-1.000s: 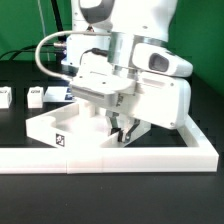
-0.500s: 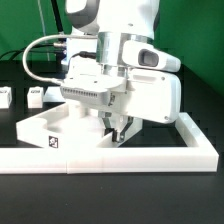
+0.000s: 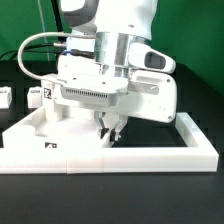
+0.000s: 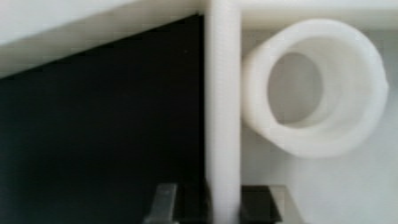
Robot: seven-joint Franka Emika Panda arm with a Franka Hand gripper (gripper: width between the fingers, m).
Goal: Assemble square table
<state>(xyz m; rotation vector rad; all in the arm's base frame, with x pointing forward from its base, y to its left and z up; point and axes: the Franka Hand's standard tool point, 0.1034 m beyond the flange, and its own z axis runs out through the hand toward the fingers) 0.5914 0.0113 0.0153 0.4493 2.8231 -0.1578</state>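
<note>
The white square tabletop [image 3: 30,128] lies low on the black table, against the long white rail, with a small tag [image 3: 48,147] on its near corner. My gripper [image 3: 108,132] reaches down over its rim and is shut on that rim. In the wrist view the thin white rim wall [image 4: 226,90] runs straight between my dark fingers [image 4: 173,205], and my gripper [image 4: 226,205] pinches it. Beside the wall a raised white ring [image 4: 317,90] sits on the tabletop's inner face. A short white leg with a tag [image 3: 40,95] stands at the exterior view's left.
The long white L-shaped rail [image 3: 150,155] runs along the front and turns up at the exterior view's right [image 3: 196,130]. Another small white block [image 3: 4,98] sits at the far left edge. My arm's body hides the back of the table.
The arm has swung toward the exterior view's left and turned the tabletop with it. The tabletop's tagged corner has slid left and nearer the rail. The grip on the rim has held.
</note>
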